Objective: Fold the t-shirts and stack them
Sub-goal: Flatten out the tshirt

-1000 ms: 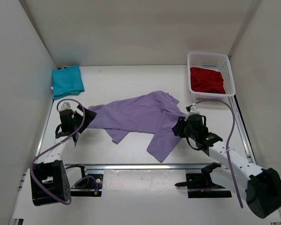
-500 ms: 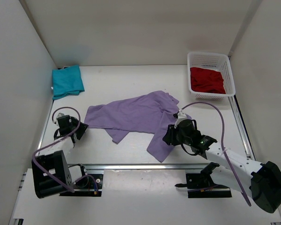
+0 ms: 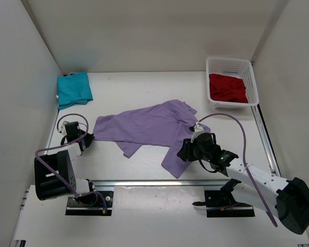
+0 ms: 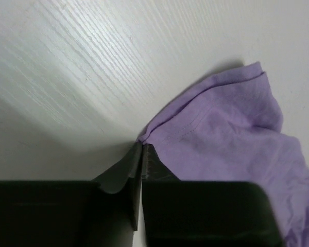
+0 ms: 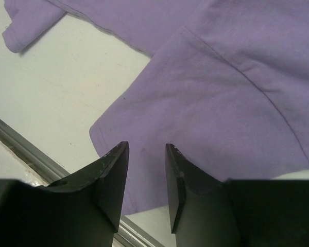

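- Done: the teal t-shirt (image 3: 74, 89) lies folded at the far left corner of the surface (image 3: 144, 92). By appearance it is the base of the stack.
- In hand: the lavender t-shirt (image 3: 149, 126) lies spread and creased at mid-surface, not yet folded.
- Left: the red t-shirt (image 3: 227, 88) lies bunched in the white basket (image 3: 232, 64) at the far right, untouched.
- Judgement: roughly one third complete; two garments remain to be folded and stacked.
- Left gripper (image 4: 143, 154): jaws drawn together at the lavender t-shirt's left hem corner. Whether cloth is pinched between them cannot be told.
- Right gripper (image 5: 147, 170): jaws apart, directly over the near lower corner of the same garment, clamped on nothing.
- Count: three t-shirts, one basket, two arms.
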Controlling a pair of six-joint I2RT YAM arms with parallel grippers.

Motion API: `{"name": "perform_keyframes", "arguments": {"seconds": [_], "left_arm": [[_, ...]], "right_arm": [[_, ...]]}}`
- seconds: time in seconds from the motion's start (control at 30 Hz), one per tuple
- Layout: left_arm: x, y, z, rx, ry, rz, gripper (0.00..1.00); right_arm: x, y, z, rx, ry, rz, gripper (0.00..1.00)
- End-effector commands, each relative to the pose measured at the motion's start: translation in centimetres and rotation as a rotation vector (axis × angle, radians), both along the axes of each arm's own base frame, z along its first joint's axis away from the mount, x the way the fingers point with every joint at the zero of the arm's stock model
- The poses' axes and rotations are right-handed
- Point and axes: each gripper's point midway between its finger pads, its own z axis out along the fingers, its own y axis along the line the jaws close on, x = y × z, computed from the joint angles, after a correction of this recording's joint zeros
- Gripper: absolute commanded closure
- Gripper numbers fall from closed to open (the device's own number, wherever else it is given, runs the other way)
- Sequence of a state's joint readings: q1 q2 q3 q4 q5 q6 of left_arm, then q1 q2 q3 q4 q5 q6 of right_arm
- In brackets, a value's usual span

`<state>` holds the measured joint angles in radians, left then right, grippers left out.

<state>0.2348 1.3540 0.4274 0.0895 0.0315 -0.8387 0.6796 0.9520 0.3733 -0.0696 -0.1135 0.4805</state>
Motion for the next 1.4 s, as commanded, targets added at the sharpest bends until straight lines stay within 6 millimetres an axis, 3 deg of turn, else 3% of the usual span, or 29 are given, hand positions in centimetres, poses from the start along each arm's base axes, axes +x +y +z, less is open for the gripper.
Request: {"name": "perform_keyframes", "arguments": {"seconds": [0.0, 0.03, 0.17, 0.3, 0.4, 0.43, 0.5, 0.6, 0.67, 0.73, 0.77, 0.8, 0.93, 1.0, 1.03, 1.1, 1.2, 1.23, 1.33, 1.37], "left_arm": [[-0.4, 0.0, -0.5, 0.005, 0.025, 0.013, 0.93], [-0.5, -0.2, -0.5, 0.006, 0.026, 0.01, 1.0], [0.3, -1.7, 1.1, 0.033, -0.027, -0.057, 1.0], [0.2, -4.4, 3.4, 0.069, -0.101, -0.168, 1.0], [-1.4, -7.2, 3.6, 0.075, -0.125, -0.267, 1.0], [-2.1, -7.5, 3.0, 0.081, -0.113, -0.284, 1.0], [-3.2, -8.0, 3.0, 0.078, -0.139, -0.311, 1.0], [-4.4, -8.7, 2.9, 0.093, -0.159, -0.362, 1.0], [-4.9, -9.5, 3.3, 0.085, -0.183, -0.392, 1.0], [-5.2, -9.5, 3.5, 0.093, -0.189, -0.402, 1.0], [-5.5, -9.6, 3.2, 0.088, -0.179, -0.405, 1.0], [-5.4, -9.6, 3.7, 0.098, -0.2, -0.414, 1.0], [-5.0, -9.8, 4.2, 0.103, -0.207, -0.425, 1.0], [-4.2, -9.9, 5.0, 0.076, -0.225, -0.425, 1.0], [-3.5, -9.8, 5.4, 0.063, -0.235, -0.413, 1.0], [-2.8, -9.9, 5.9, 0.052, -0.25, -0.41, 1.0], [-2.2, -10.4, 6.2, 0.053, -0.258, -0.415, 1.0], [-2.2, -10.6, 6.2, 0.043, -0.262, -0.419, 1.0], [-2.7, -11.2, 5.5, 0.036, -0.255, -0.437, 1.0], [-3.1, -11.4, 4.7, 0.036, -0.237, -0.443, 1.0]], "right_arm": [[0.5, -0.4, 0.2, 0.02, -0.021, -0.048, 0.66], [0.5, -0.9, -0.1, 0.009, -0.011, -0.076, 0.64], [1.5, -4.4, -1.3, -0.052, 0.003, -0.242, 0.55], [3.1, -7.4, -0.8, -0.074, -0.01, -0.379, 0.49], [4.0, -9.4, -1.2, -0.102, -0.007, -0.462, 0.49], [4.2, -10.6, -2.0, -0.126, 0.015, -0.508, 0.49], [4.8, -11.3, -2.7, -0.125, 0.04, -0.526, 0.5], [5.7, -11.9, -4.2, -0.115, 0.11, -0.544, 0.61], [7.3, -11.6, -3.9, -0.103, 0.101, -0.545, 0.72], [9.0, -10.6, -3.5, -0.095, 0.108, -0.508, 0.91], [10.0, -10.8, -3.9, -0.111, 0.13, -0.517, 0.94], [12.7, -10.1, -2.6, -0.088, 0.089, -0.517, 1.0], [19.0, -9.9, 0.5, -0.021, 0.031, -0.532, 1.0], [22.4, -9.4, 3.1, 0.002, -0.024, -0.516, 1.0], [22.8, -9.4, 3.0, -0.014, -0.014, -0.511, 1.0], [24.5, -9.0, 5.5, -0.047, -0.043, -0.475, 0.96], [22.3, -9.5, 5.6, -0.119, -0.039, -0.504, 0.65], [21.4, -9.6, 6.8, -0.103, -0.067, -0.508, 0.63], [14.6, -11.1, 1.8, -0.098, 0.012, -0.579, 0.59], [13.8, -11.0, 2.1, -0.075, -0.007, -0.582, 0.59]]}}
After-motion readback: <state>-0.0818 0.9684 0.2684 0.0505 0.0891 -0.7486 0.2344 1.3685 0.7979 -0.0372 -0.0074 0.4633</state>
